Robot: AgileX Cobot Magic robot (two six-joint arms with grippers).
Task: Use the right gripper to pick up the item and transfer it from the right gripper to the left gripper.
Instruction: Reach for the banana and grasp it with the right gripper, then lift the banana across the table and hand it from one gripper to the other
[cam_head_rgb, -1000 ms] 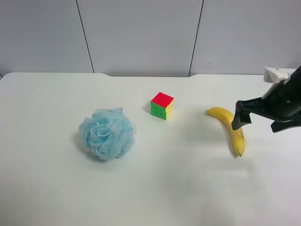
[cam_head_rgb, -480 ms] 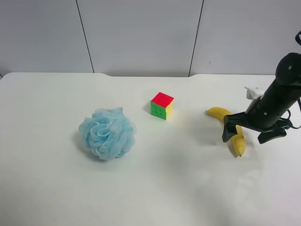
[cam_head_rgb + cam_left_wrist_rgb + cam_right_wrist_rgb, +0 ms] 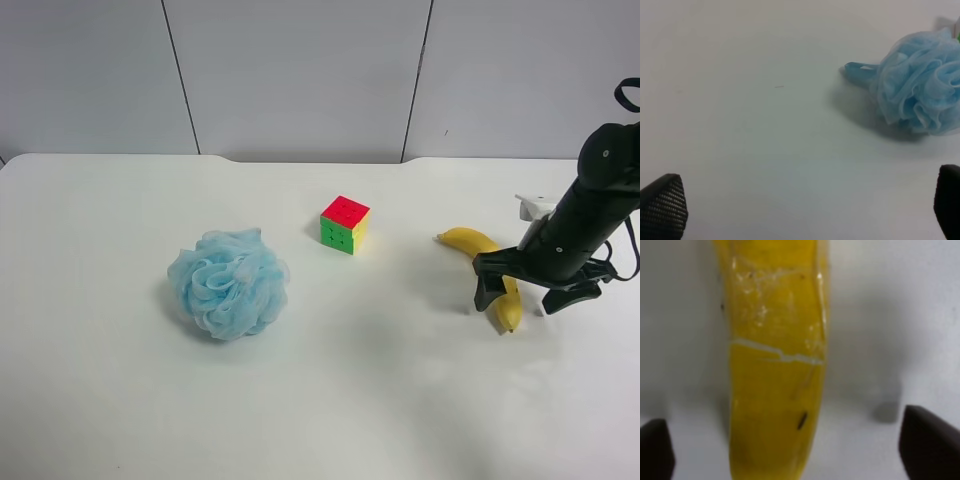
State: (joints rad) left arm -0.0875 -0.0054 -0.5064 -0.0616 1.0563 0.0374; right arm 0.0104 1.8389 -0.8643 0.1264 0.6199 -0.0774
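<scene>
A fluffy light-blue bath pouf [image 3: 229, 283] sits on the white bench [image 3: 330, 400], its ribbon loop [image 3: 860, 70] lying flat beside it, well apart from a small puzzle cube [image 3: 345, 224] with a red top and green and yellow sides, nearer the grey panelled wall [image 3: 300, 75].

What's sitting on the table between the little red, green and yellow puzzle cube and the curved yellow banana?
Nothing. The exterior high view shows only bare white table between the red-green-yellow puzzle cube and the curved yellow banana.
</scene>
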